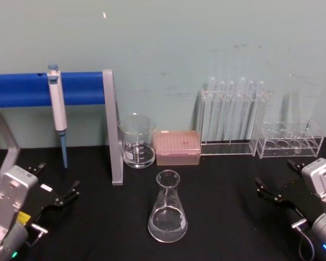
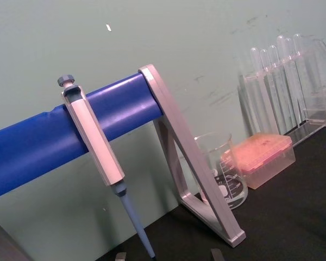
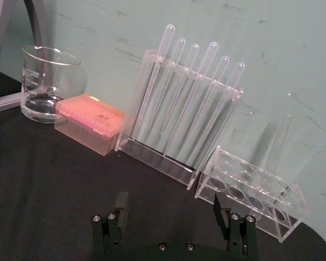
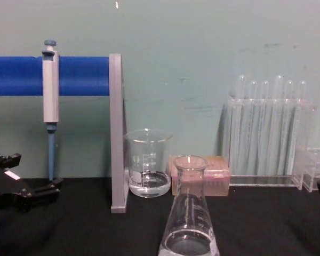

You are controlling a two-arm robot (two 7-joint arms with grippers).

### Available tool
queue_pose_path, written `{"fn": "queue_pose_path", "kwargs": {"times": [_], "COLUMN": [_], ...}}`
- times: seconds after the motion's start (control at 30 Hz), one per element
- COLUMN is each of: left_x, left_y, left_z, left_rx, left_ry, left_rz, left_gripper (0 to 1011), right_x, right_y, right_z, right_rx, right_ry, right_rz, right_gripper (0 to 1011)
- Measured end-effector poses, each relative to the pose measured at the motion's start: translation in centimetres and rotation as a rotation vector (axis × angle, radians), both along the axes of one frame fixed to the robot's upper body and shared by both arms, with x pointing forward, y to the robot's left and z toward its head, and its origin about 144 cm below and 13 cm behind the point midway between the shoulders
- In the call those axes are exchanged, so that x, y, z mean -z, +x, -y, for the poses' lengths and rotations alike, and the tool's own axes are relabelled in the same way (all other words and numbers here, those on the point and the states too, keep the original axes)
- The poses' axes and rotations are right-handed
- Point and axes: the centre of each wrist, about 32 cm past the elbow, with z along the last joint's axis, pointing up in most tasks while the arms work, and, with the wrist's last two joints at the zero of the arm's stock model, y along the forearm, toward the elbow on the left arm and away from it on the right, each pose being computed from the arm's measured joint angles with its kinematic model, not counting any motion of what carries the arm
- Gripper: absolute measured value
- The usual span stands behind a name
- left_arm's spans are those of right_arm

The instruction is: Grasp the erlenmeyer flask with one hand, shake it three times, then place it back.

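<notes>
The erlenmeyer flask [image 1: 167, 209], of smooth clear glass with a wide round base, a cone tapering to a narrow neck and a flared rim, is seen upright on the matte black table [image 1: 223, 217]. It is touched by neither gripper. The left gripper [image 1: 70, 193], black and boxy, is held at the flask's 9 o'clock, well apart, with its flat fingers spread. The right gripper [image 1: 261, 187] is held at the flask's 3 o'clock, also well apart, and its fingers are likewise parted. A straight-sided glass beaker [image 1: 137, 141] with printed markings is set at the flask's 11 o'clock, and a pink translucent plastic box [image 1: 177, 147] at its 12 o'clock.
</notes>
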Motion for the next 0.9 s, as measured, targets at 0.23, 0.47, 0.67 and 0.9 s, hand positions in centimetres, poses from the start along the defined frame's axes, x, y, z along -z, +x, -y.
{"fn": "queue_pose_path", "kwargs": {"times": [0.23,0.47,0.67,0.9], "left_x": [0.0,0.0,0.0,0.0], "left_y": [0.0,0.0,0.0,0.0], "left_z": [0.0,0.0,0.0,0.0], "left_rx": [0.0,0.0,0.0,0.0], "left_ry": [0.0,0.0,0.0,0.0], "left_rz": [0.0,0.0,0.0,0.0], "left_gripper": [1001,1001,1001,1001], "right_x": [0.0,0.0,-0.3,-0.7], "right_y": [0.0,0.0,-0.4,-1.5], "right_z": [0.0,0.1,0.9,1.6], "right_rx": [0.0,-0.003,-0.05,-0.124], "right_ry": [0.0,0.0,0.005,0.033], "right_rz": [0.0,-0.001,-0.023,-0.064], "right_gripper": [1003,1003,1003,1003]}}
